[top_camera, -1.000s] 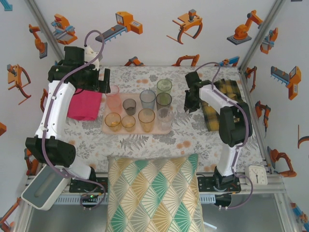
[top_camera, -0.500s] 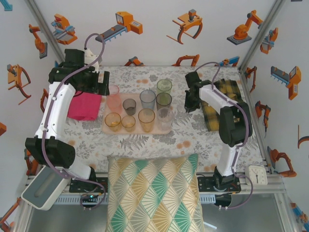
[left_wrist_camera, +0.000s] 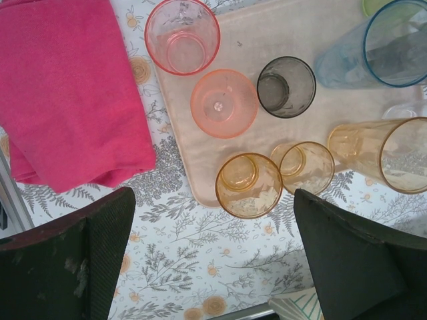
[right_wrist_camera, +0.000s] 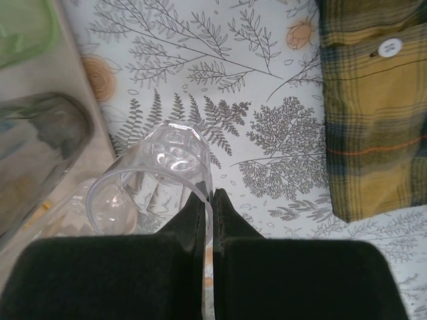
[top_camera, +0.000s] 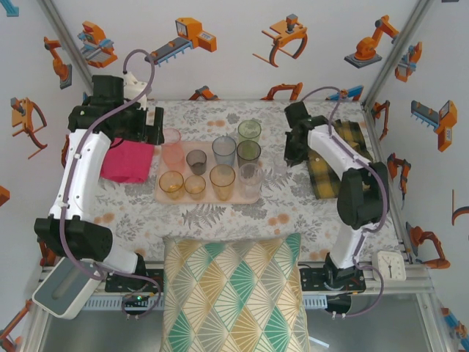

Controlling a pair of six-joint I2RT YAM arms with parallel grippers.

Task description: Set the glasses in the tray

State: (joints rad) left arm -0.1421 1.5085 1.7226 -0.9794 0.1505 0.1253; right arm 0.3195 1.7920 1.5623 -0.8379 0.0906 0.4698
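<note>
R pincer (right_wrist_camera: 208,200) clamped on rim of clear glass (right_wrist_camera: 163,167), tilted just right of tray (left_wrist_camera: 260,33), near rim hid by pincer, faint in top view; L pincer (left_wrist_camera: 213,253) spread wide, empty, over tray's left end

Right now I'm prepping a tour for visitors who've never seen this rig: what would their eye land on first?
Probably the cluster of tinted glasses standing on the tray at the centre of the table, with the bright pink cloth just left of it. Next, the right gripper pinching the wall of a tilted clear glass beside the tray's right edge, near a yellow plaid cloth.
</note>
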